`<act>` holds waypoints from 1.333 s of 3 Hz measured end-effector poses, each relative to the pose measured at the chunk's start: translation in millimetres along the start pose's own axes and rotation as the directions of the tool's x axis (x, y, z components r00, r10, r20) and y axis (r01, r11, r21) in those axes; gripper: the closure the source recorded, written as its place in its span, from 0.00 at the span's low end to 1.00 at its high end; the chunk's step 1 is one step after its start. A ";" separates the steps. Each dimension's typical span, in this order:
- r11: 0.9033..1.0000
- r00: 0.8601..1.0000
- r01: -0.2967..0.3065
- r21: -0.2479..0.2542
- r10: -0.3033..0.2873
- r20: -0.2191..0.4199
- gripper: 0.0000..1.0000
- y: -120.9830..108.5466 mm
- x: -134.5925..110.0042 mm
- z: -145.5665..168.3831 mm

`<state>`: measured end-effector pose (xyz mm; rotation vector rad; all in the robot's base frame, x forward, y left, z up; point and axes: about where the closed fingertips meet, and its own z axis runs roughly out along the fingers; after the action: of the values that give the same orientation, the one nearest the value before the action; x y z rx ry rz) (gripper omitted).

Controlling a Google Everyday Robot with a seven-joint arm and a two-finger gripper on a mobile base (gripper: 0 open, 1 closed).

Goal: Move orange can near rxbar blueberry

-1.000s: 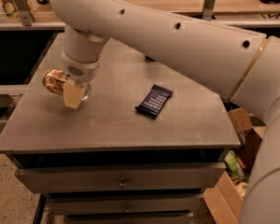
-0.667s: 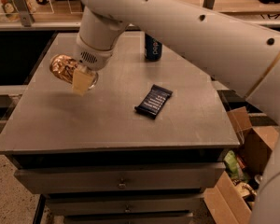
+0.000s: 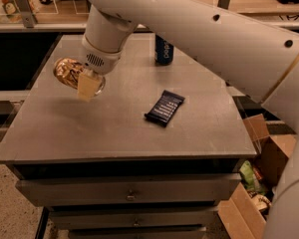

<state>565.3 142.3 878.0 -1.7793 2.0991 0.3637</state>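
Note:
My gripper [image 3: 86, 83] is shut on the orange can [image 3: 69, 71], a golden-orange can held on its side above the left part of the grey table [image 3: 114, 128]. One pale finger [image 3: 89, 87] covers the can's near side. The rxbar blueberry [image 3: 165, 107], a flat dark navy wrapper with pale text, lies on the table to the right of the can, a good way apart from it. My white arm reaches in from the upper right.
A dark blue can [image 3: 164, 51] stands upright at the back of the table. The table has drawers below its front edge. Cardboard boxes [image 3: 259, 183] with clutter sit on the floor at the right. A shelf runs behind the table.
My gripper has lifted the orange can a little higher and moved it slightly to the right. The bar and the blue can have not moved.

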 end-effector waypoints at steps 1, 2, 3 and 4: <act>0.998 0.996 -0.052 0.021 0.053 -0.072 1.00 -18.9 29.1 -2.1; 0.994 0.983 -0.097 0.047 0.103 -0.149 1.00 -37.9 69.7 -10.4; 0.989 0.969 -0.127 0.078 0.141 -0.202 1.00 -57.4 110.0 -23.1; 0.985 0.965 -0.119 0.121 0.143 -0.218 1.00 -74.1 140.4 -39.9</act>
<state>614.4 -12.3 855.9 -1.6929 2.3527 0.0817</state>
